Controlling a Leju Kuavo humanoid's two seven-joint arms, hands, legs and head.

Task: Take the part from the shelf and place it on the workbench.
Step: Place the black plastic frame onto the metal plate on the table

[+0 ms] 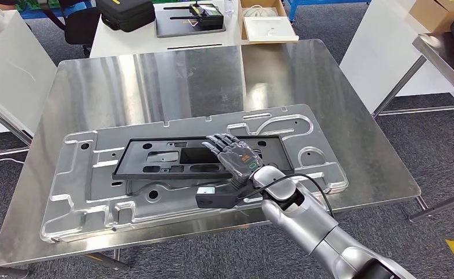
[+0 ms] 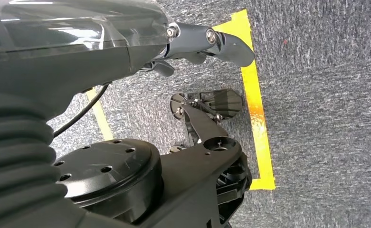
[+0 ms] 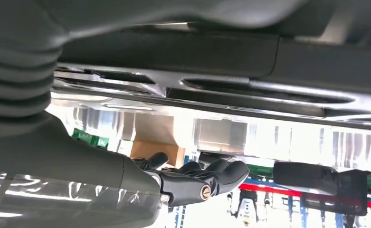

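Observation:
The part is a flat black rectangular frame (image 1: pixel 154 160) with cut-outs. It lies on a large silver machined plate (image 1: pixel 85 197) on the steel workbench (image 1: pixel 154 75). My right hand (image 1: pixel 236 157) lies palm down over the frame's right end, fingers stretched out in the air above it and holding nothing. In the right wrist view the right hand's (image 3: pixel 197 178) dark fingers sit close together clear of the black frame (image 3: pixel 174 52). My left hand (image 2: pixel 207 40) hangs over grey carpet with nothing in it.
Behind the workbench stands a white table with a black case (image 1: pixel 125 13), a black device (image 1: pixel 190 18) and a cardboard box (image 1: pixel 268 23). White panels flank the bench on both sides. Yellow tape (image 2: pixel 257 104) marks the carpet.

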